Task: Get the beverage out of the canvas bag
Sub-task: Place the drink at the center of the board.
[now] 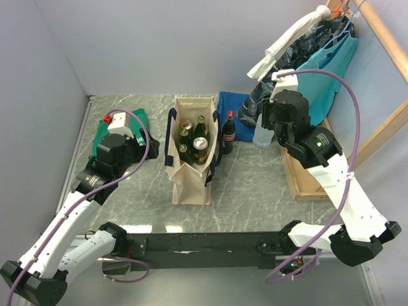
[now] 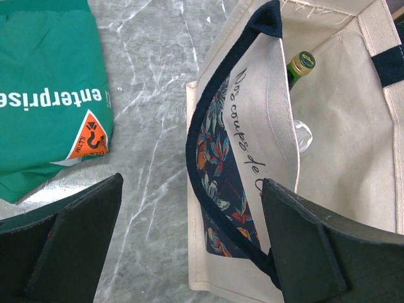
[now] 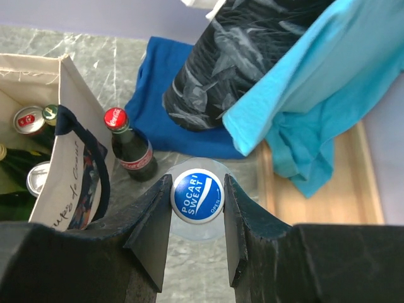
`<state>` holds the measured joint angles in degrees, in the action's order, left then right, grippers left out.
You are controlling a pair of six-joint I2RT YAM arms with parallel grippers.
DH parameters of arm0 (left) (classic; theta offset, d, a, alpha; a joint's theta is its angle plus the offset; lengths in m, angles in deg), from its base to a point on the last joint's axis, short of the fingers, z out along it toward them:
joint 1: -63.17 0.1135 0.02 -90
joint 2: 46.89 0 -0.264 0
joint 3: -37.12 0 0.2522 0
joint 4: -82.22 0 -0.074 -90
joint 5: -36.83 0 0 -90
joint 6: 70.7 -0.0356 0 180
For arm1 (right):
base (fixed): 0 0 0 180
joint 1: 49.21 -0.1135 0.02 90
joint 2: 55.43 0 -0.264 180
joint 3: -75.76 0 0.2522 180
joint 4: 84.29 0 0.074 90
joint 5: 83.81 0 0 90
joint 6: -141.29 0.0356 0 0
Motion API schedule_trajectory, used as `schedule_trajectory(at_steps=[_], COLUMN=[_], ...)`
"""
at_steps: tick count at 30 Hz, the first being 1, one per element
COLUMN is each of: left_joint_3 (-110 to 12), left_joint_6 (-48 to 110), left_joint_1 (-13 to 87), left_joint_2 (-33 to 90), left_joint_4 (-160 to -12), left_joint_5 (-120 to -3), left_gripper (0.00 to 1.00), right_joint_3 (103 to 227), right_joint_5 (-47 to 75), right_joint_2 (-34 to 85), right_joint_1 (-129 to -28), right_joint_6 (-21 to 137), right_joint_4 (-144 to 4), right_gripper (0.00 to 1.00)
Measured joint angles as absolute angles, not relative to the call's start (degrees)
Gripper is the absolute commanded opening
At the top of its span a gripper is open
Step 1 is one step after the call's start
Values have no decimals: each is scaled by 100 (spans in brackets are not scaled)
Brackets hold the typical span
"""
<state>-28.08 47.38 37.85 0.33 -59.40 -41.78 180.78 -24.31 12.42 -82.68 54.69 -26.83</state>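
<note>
- Cream-beige boxy canvas bag with navy strap handles (image 1: pixel 191 153), seen from the top external camera, stands upright mid-surface with green glass bottles and cans inside.
  - The task's beverage, a clear plastic bottle with a blue cap (image 1: pixel 261 137), is outside the bag and well to its right, under the right end effector (image 1: pixel 264 131).
  - A dark cola bottle with a red cap (image 1: pixel 229 129) stands between the two.
  - I cannot tell whether the clear bottle's base rests on the marble-patterned surface (image 1: pixel 255 191).
- Green folded T-shirt (image 2: pixel 44 95) lies to the left in the left wrist view.
  - The left end effector (image 2: pixel 191 189) has its fingers spread wide and empty, just beside the bag's handle.
  - Hazard: any forward drift could snag the strap and topple the bag.
- Blue-capped bottle (image 3: pixel 197 197) in the right wrist view is clamped at the cap alone by the right end effector (image 3: pixel 197 183).
  - Hazard: a cap-only hold lets the body swing or slip.
  - Hazard: release near the folded blue cloth (image 3: pixel 170 107) could leave it tipping onto the cola bottle (image 3: pixel 131 151).
</note>
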Motion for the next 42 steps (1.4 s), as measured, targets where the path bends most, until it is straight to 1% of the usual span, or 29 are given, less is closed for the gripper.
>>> schedule_trajectory(at_steps=[7,13,17,29,42], left_joint_3=[-2788,-2655,-2655,-2655,-2655], left_joint_6=[4757,4749,4742,4744,4744], left_joint_1=[3785,3785,3785,3785,3798], left_joint_2=[-17,-450,-478,-334,-214], left_joint_4=[-5955,-5968,-5946,-5935,-5935], left_joint_5=[-4265,-4215,-4121,-4127,-4127], left_gripper=[96,96,96,96,96], right_joint_3=[17554,16756,16413,16135,16105], right_joint_5=[-1902,-1782,-1714,-1673,-1684], right_joint_2=[1406,1570,1690,2248,2685], right_joint_1=[-7838,-7656,-7632,-7628,-7628], right_joint_6=[5659,5784,5860,5913,5889], right_joint_4=[-3135,-3791,-4088,-5142,-5504], right_gripper=[0,0,0,0,0])
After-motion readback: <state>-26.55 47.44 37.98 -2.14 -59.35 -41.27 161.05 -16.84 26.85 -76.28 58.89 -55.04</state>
